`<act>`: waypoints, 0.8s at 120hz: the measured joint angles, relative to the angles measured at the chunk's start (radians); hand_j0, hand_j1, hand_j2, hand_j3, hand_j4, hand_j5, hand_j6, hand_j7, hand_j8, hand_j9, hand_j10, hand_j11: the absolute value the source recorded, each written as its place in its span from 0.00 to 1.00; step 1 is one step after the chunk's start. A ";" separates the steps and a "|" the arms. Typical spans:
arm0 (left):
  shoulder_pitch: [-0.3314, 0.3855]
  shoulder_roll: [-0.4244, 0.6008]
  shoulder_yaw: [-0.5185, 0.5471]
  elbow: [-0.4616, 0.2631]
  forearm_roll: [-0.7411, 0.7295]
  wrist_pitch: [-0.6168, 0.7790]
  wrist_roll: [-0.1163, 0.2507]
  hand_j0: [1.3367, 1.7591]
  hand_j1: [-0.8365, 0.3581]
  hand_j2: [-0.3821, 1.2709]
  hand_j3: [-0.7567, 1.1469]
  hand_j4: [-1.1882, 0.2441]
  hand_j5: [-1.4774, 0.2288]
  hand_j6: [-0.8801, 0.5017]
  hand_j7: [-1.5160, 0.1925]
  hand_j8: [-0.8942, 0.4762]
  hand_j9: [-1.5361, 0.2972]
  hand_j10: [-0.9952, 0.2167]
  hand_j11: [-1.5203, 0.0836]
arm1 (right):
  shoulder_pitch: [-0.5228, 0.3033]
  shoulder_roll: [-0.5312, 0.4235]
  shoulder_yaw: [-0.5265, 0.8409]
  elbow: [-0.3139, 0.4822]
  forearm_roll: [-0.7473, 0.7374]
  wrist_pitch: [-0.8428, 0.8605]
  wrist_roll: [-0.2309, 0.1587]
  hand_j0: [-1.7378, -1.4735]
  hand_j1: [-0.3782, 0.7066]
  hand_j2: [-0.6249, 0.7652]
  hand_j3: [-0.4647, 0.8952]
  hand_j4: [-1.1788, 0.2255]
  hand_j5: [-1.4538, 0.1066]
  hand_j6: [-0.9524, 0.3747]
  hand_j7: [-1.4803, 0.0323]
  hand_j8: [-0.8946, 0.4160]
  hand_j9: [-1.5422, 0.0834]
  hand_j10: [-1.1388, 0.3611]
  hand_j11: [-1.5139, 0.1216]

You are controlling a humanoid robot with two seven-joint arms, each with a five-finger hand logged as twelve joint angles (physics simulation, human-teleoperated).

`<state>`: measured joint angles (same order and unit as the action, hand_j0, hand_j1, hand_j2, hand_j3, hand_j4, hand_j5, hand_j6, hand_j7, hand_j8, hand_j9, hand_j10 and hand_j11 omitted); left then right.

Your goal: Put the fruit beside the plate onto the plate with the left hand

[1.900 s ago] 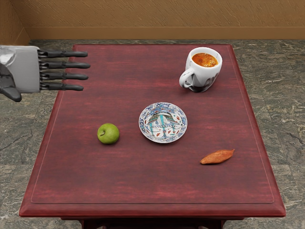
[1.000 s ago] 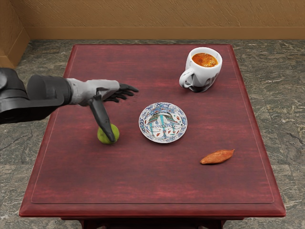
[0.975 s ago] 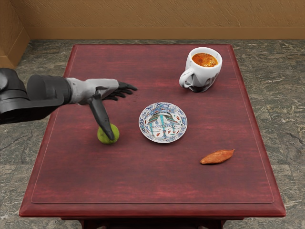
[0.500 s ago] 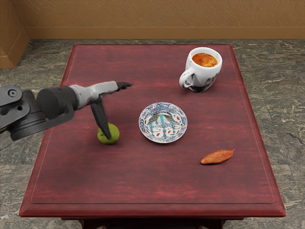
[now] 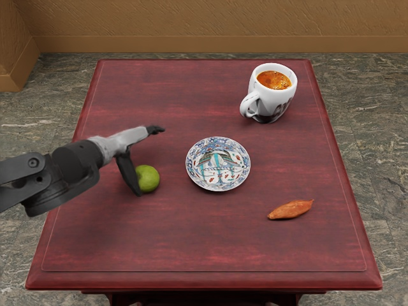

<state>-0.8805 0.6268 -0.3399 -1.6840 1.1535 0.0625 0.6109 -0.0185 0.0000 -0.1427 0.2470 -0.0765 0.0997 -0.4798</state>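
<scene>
Hand (image 5: pixel 131 141) lower now, thumb (image 5: pixel 129 176) beside apple (image 5: pixel 149 178).

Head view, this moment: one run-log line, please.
left hand: open, thumb beside apple, no grasp yet | apple: beside plate, not on it | right hand: not in view

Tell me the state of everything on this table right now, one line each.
Green apple: on the table, left of the plate, not grasped.
Left hand: open, thumb down beside the green apple.
Plate: empty.
Mug: upright, filled with orange-red liquid.
Sweet potato: lying on the table.
</scene>
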 joint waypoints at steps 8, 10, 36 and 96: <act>0.003 -0.033 0.014 0.000 0.011 0.005 0.000 0.76 0.90 0.24 0.40 0.76 0.79 0.57 0.82 0.58 0.77 0.74 0.87 | 0.001 0.000 0.000 0.000 0.000 0.000 0.000 0.30 0.03 0.45 0.34 0.84 0.93 0.72 0.98 0.68 0.95 0.76 0.93; 0.003 -0.034 0.017 0.000 0.014 0.006 0.000 0.76 0.90 0.24 0.40 0.76 0.79 0.56 0.81 0.58 0.77 0.74 0.87 | 0.001 0.000 0.000 0.000 0.000 0.000 0.000 0.30 0.03 0.45 0.34 0.84 0.93 0.72 0.98 0.68 0.95 0.76 0.93; 0.044 -0.055 0.034 -0.001 0.058 0.030 0.000 0.76 0.85 0.25 0.40 0.73 0.76 0.53 0.78 0.55 0.74 0.70 0.83 | 0.007 0.000 0.000 0.000 0.000 0.000 0.000 0.30 0.03 0.45 0.34 0.84 0.93 0.72 0.98 0.68 0.95 0.76 0.93; 0.074 -0.077 0.035 0.034 0.150 0.083 0.000 0.76 0.73 0.28 0.40 0.64 0.66 0.44 0.68 0.45 0.64 0.59 0.72 | 0.010 0.000 0.000 0.000 0.000 0.000 0.001 0.30 0.03 0.45 0.34 0.84 0.93 0.72 0.98 0.68 0.95 0.76 0.93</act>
<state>-0.8068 0.5493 -0.3051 -1.6502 1.3035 0.1453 0.6105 -0.0082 0.0000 -0.1427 0.2473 -0.0761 0.0997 -0.4791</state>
